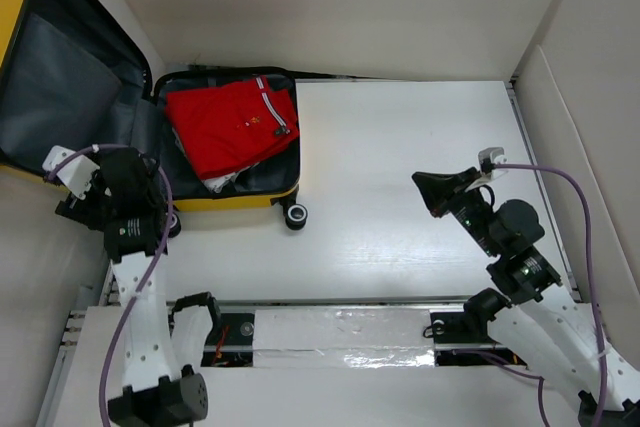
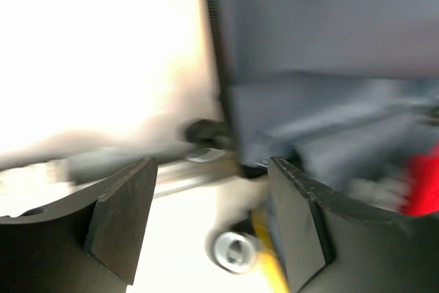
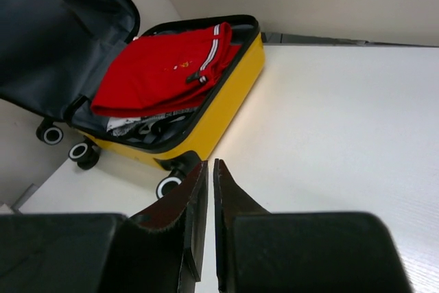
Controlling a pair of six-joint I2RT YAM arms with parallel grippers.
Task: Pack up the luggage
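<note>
One red garment (image 1: 230, 122) lies in the open luggage (image 3: 233, 90); left gripper (image 2: 211, 190) gapes empty, right gripper (image 3: 210, 169) pinched closed.

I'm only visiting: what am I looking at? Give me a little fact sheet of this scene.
Luggage: yellow suitcase, open, far left of the table
Lid: lying open, grey lining showing
Inside: folded red garment on other clothes
Left gripper: open, beside the suitcase
Right gripper: shut, empty, above the table
</note>
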